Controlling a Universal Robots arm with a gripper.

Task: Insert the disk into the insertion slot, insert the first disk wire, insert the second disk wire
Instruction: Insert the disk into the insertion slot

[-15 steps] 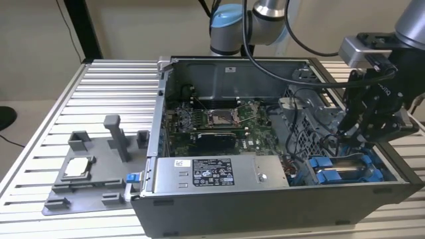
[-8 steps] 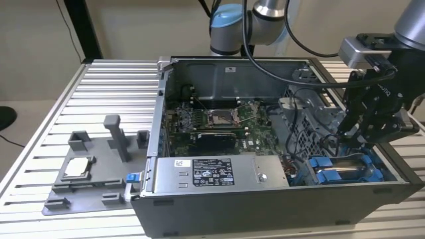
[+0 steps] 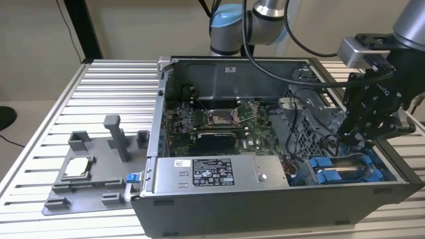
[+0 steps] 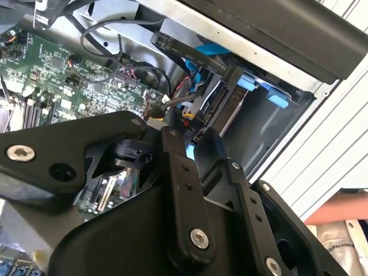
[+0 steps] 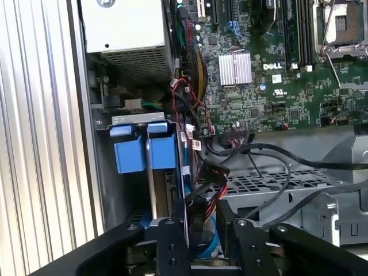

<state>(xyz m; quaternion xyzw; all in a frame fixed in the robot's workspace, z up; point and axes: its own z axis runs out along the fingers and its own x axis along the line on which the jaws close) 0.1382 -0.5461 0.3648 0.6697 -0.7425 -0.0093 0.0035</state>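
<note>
The disk (image 3: 337, 173), silver in its blue carrier, sits down in the slot at the near corner of the open computer case, on the exterior view's right. Its blue end tabs (image 5: 163, 152) stand side by side in the first wrist view. My gripper (image 3: 345, 143) hangs straight above the disk. In both wrist views its black fingers (image 5: 172, 230) stand open at a black wire connector (image 5: 201, 208) with red and yellow leads, just over the disk's rear edge. The same connector (image 4: 188, 121) sits at the fingertips (image 4: 172, 144), next to the blue carrier (image 4: 246, 84).
A grey labelled power-supply box (image 3: 212, 172) lies along the case's front wall beside the disk bay. The green motherboard (image 3: 212, 119) fills the middle of the case. Loose black cables (image 5: 276, 154) cross the metal cage. A grey fixture plate (image 3: 86, 174) lies on the slatted table (image 3: 106, 84).
</note>
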